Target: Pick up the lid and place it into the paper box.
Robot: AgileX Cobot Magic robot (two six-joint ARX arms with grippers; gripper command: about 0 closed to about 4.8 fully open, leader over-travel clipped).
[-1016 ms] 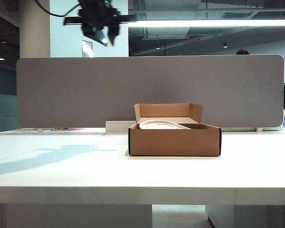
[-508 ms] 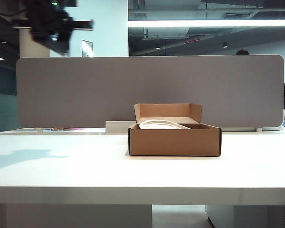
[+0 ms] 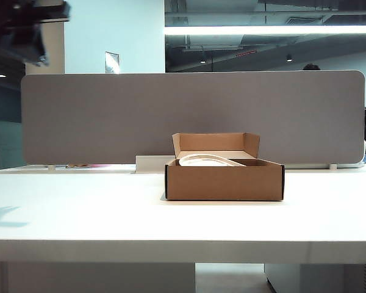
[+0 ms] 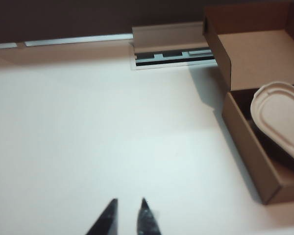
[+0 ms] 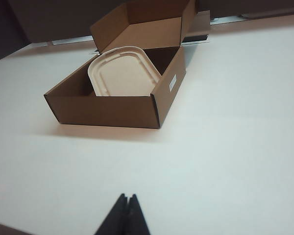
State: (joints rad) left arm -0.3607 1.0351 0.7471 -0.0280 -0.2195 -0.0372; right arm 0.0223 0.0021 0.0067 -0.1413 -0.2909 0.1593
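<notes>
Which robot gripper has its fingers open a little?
The left gripper, above bare table beside the paper box: a gap shows between its tips. The right gripper's tips touch.

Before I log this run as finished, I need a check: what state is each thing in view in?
lid: inside the paper box, tilted, one end propped on a wall.
paper box: open, back flap upright, on the table.
left gripper: jaws slightly apart, empty, high above the table at the exterior view's upper left.
right gripper: shut, empty, above the table, away from the box.
</notes>
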